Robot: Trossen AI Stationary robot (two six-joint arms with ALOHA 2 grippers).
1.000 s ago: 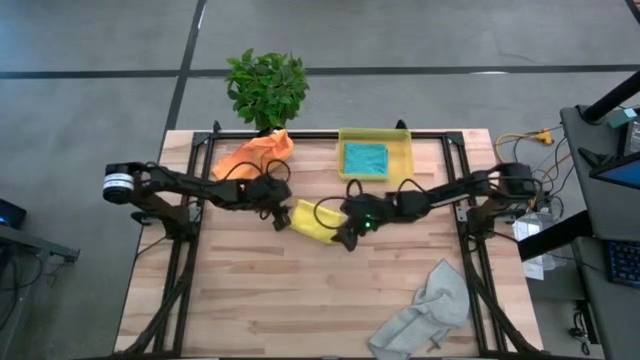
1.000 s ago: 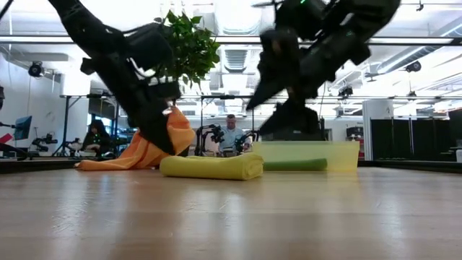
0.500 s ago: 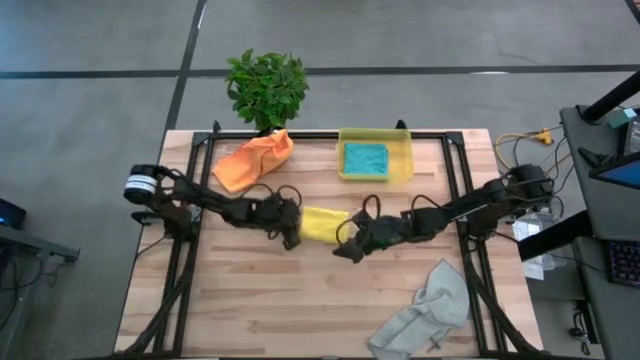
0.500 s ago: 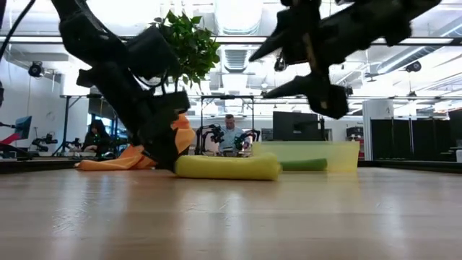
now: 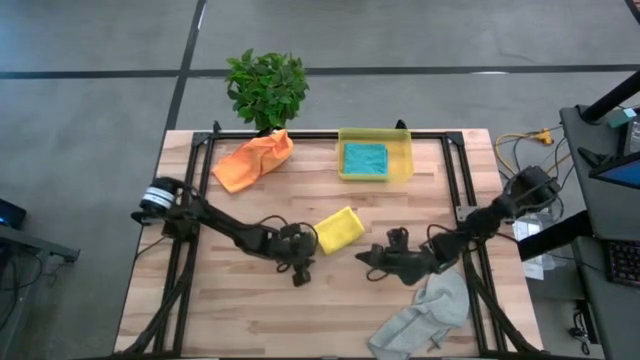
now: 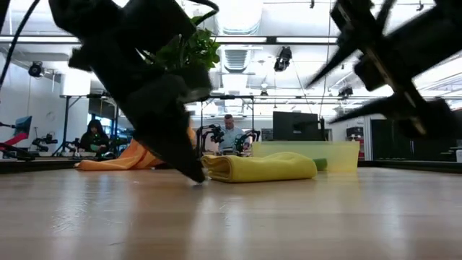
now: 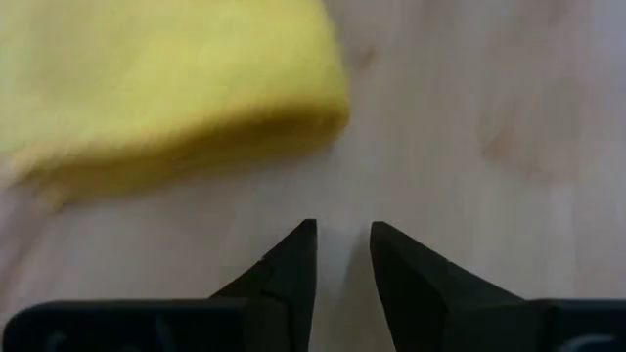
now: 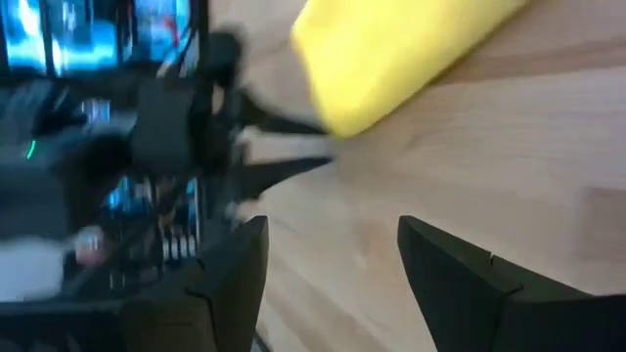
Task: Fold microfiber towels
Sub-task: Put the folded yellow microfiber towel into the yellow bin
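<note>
The yellow towel (image 5: pixel 338 229) lies folded and slanted on the wood at mid-table, a thick flat bundle in the low view (image 6: pixel 263 167). My left gripper (image 5: pixel 298 272) stands just off its near left end, low over the wood; its fingers (image 7: pixel 342 240) stand a narrow gap apart with nothing between them. My right gripper (image 5: pixel 371 262) hovers off the towel's near right side, partly open (image 8: pixel 333 244) and empty. The orange towel (image 5: pixel 255 158) lies crumpled at the far left. The teal towel (image 5: pixel 365 157) lies in the bin. The grey towel (image 5: pixel 425 315) is heaped at the near right.
A translucent yellow bin (image 5: pixel 404 160) stands at the table's far edge, right of centre. A potted plant (image 5: pixel 266 85) stands behind the orange towel. Black frame rails run along the left, right and far edges. Bare wood lies along the near edge, left of the grey towel.
Both grippers have moved from the yellow towel's ends toward the table's near edge and now stand clear of it. The right gripper has rolled over as it went. The towel has slid a little toward the right and turned, so it now lies slanted.
</note>
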